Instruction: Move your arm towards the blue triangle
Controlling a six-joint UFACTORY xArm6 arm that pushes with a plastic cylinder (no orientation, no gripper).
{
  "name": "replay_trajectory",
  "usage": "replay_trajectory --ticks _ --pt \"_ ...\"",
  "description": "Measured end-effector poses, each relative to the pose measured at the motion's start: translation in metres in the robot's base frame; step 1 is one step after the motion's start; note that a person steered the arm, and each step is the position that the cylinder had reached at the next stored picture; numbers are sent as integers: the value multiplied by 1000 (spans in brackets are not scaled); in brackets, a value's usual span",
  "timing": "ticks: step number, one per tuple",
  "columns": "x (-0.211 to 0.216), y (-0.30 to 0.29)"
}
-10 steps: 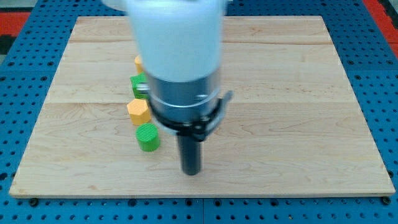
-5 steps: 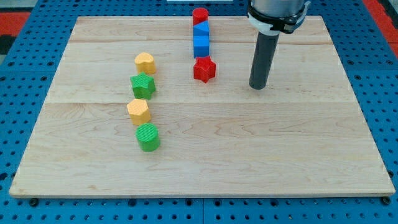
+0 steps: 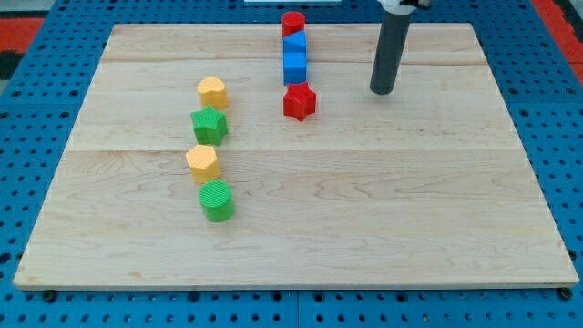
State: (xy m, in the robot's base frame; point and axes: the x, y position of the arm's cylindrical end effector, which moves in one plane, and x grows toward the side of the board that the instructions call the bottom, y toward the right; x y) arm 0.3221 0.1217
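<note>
There is no claw on this arm, so nothing is spreading, pressing together or pinching; the arm is ending in a dark rod, and my tip (image 3: pixel 382 91) is resting on the bench (image 3: pixel 364 210) near the view's top right, touching no block.

Eight blocks are sitting on the bench. Two are blue: the block I take for the blue triangle (image 3: pixel 293 43) is lying near the view's top, in a column left of my tip, well apart from it, and the blue cube (image 3: pixel 294 66) is sitting just below it, the two seeming to touch. Two are red: a red cylinder-like block (image 3: pixel 291 23) is capping the column at the top edge, and a red star-shaped block (image 3: pixel 299 101) is standing at its foot, level with my tip and nearest to it. Two are yellow: a yellow rounded block (image 3: pixel 211 91) and a yellow hexagon-like block (image 3: pixel 202 162). Two are green: a green star-shaped block (image 3: pixel 209 125) is sitting between the yellows, and a green cylinder (image 3: pixel 217 200) is closing that left column at the bottom.
</note>
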Motion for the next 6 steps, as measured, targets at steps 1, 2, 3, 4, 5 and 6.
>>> replay_trajectory --ticks 1,2,3,4,5,6 --pt "-39 -20" --pt "-60 -51" --pt "-60 -51" --pt "-60 -51" --pt "-69 -53" --pt "-85 -69"
